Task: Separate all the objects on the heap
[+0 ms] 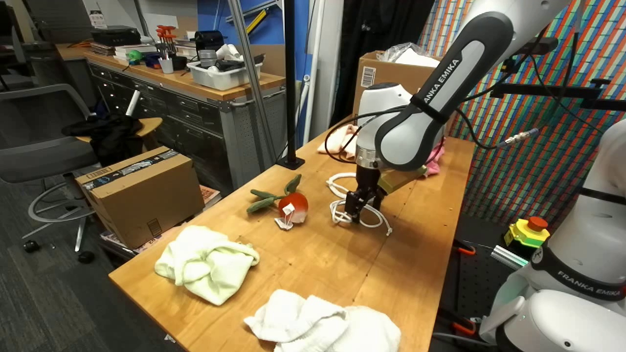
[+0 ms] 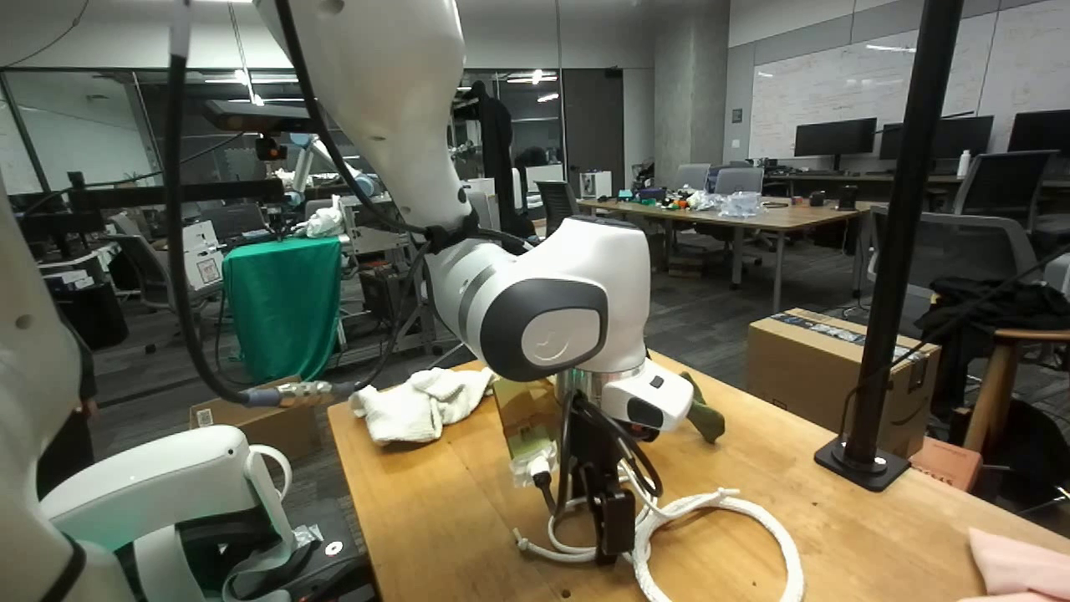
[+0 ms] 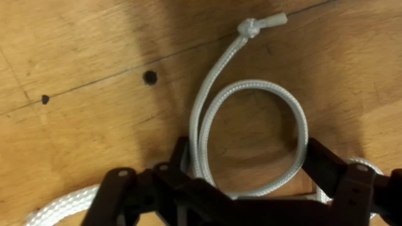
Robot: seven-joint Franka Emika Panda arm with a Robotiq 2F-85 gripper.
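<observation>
A white rope lies in loops on the wooden table, and it shows in both exterior views. My gripper points down at the rope, low over the table. Its fingers are apart, with one small rope loop between them. The loop's sides touch or nearly touch both fingers and keep a round shape. A red plush vegetable with green leaves lies apart from the rope. A light green cloth and a white towel lie bunched toward the table's near end.
A yellow-green box stands close to the gripper, partly behind it. A peach cloth and a pink cloth lie near a cardboard box at the far end. A black post stands at the table edge.
</observation>
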